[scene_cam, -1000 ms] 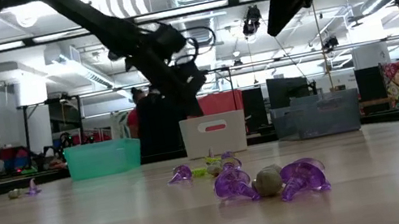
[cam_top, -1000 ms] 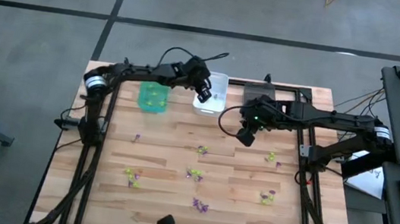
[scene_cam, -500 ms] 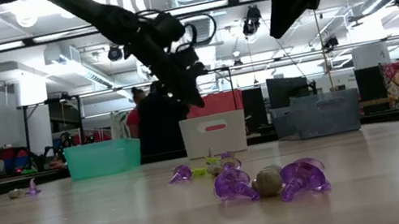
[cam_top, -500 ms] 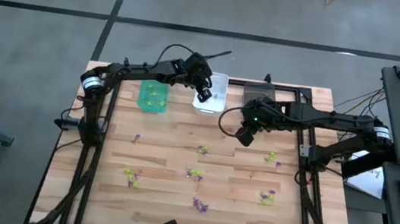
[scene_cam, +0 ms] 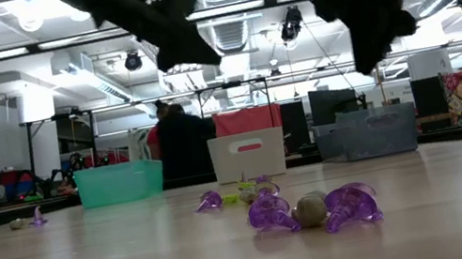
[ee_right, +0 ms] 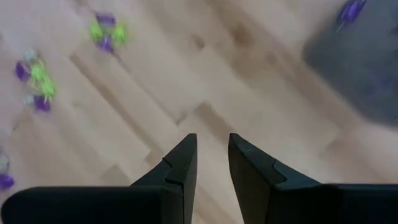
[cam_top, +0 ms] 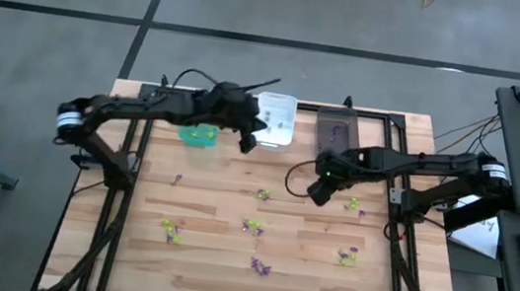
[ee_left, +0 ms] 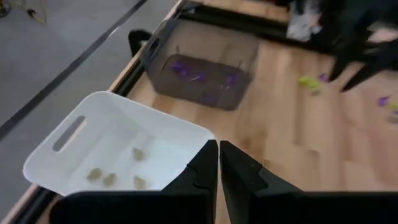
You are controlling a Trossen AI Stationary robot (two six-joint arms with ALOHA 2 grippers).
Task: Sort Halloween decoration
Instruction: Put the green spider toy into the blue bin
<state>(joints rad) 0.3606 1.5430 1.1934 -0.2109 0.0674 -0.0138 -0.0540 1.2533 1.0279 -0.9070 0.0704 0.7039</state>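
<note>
Both arms moved: left gripper [cam_top: 247, 144] pinched empty, right gripper [cam_top: 317, 193] lower, narrowly parted.

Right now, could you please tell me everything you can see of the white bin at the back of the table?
The white bin is a rectangular, plastic-looking tub with rounded corners and a slot handle cut into one end wall. It sits upright and open-topped at the table's back edge, between the green bin and the dark grey bin. A few small greyish trinkets lie on its floor. Nothing grips it.
</note>
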